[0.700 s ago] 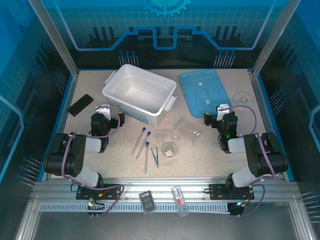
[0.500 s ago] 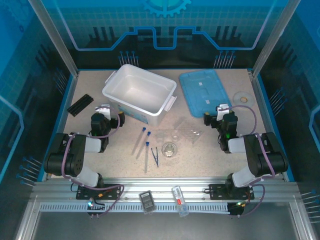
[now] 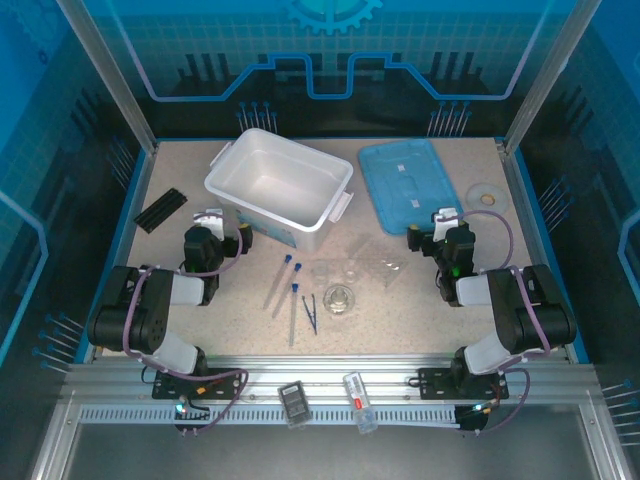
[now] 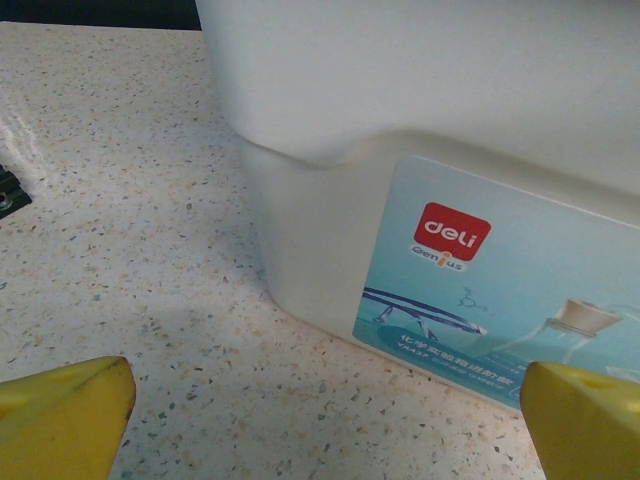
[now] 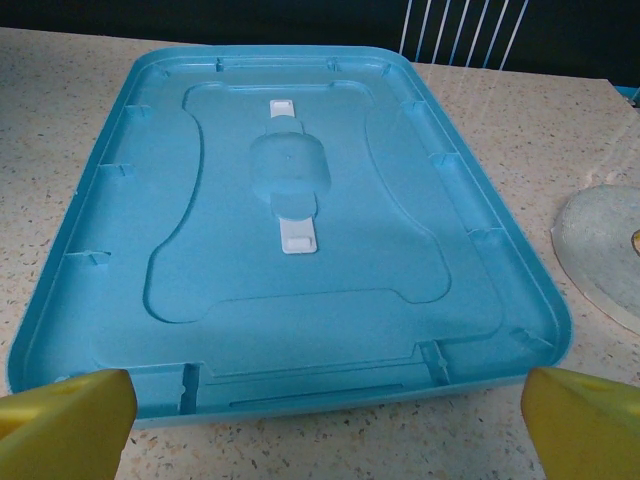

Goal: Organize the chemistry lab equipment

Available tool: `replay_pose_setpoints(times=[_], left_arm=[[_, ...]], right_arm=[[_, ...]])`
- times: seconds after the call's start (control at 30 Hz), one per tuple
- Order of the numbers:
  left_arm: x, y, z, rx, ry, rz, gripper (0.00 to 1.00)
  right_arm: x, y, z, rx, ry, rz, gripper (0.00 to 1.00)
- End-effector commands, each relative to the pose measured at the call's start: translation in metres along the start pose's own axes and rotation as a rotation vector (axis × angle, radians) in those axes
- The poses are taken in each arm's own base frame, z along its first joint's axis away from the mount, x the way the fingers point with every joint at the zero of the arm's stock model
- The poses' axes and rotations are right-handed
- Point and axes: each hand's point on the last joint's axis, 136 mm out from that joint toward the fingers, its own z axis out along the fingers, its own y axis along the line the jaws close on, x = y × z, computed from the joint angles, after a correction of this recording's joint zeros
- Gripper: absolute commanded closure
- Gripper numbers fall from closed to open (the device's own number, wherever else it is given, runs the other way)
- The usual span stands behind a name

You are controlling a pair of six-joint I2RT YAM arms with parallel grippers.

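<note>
White bin [image 3: 278,188] upright and open, its light-blue lid [image 3: 410,185] flat to the right and apart; nearer, three slim clear blue-capped tubes [image 3: 283,292] lying flat, dark blue tweezers [image 3: 311,312] beside them, then small round glass dish [image 3: 340,298] and small clear rack [image 3: 387,265].

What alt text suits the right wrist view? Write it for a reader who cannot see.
A light-blue lid lies flat on a speckled table, just ahead of the open right gripper, whose yellow fingertips frame the bottom corners. A pale round ring lies beside it at the right edge.
</note>
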Motion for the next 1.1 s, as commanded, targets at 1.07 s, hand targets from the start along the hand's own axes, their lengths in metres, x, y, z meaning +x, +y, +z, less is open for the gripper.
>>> replay_pose_setpoints(times=[1.07], left_arm=[[-0.049,-0.01,-0.091,-0.192,-0.009,-0.052,0.01]], right_arm=[[-0.071,-0.042,-0.062,0.418,0.178,0.184,0.0]])
